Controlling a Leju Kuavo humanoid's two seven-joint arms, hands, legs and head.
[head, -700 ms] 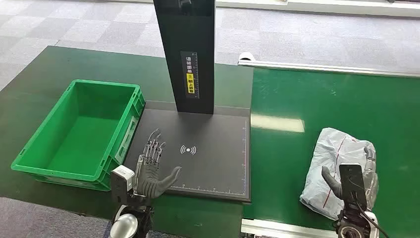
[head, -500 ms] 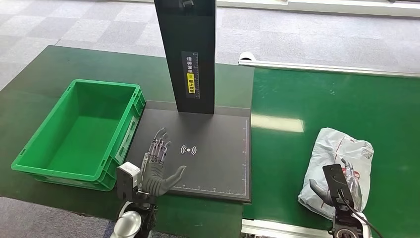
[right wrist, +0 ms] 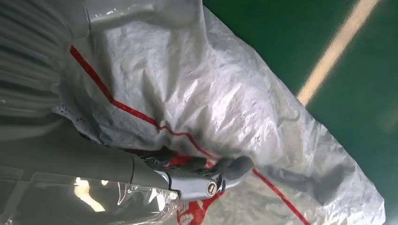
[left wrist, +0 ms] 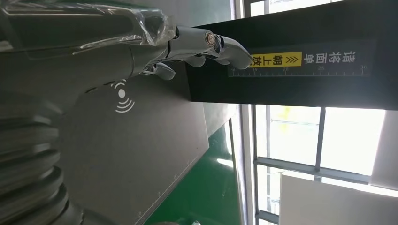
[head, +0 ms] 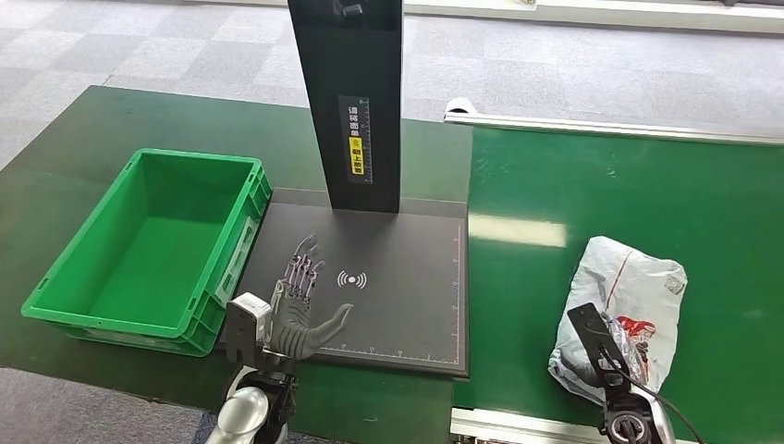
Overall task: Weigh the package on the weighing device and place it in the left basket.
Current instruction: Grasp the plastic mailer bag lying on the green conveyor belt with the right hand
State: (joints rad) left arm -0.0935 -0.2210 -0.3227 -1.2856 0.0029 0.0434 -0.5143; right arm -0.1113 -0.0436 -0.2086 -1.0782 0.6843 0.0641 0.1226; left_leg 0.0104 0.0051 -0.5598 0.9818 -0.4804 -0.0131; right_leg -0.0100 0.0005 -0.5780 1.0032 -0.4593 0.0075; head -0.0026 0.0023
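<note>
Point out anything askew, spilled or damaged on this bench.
Nothing stands out. The grey package is crumpled but shows no tear or spill, and the right hand grips it. The green basket sits squarely beside the scale, with the left hand spread above it.

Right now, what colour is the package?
Grey-white plastic with red lines and print, clearest in the right wrist view: package.

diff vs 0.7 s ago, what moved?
The right hand has closed on the grey package and drawn it slightly toward the scale. The left hand has edged forward over the scale plate, fingers spread and holding nothing. The green basket and the scale have stayed put.
</note>
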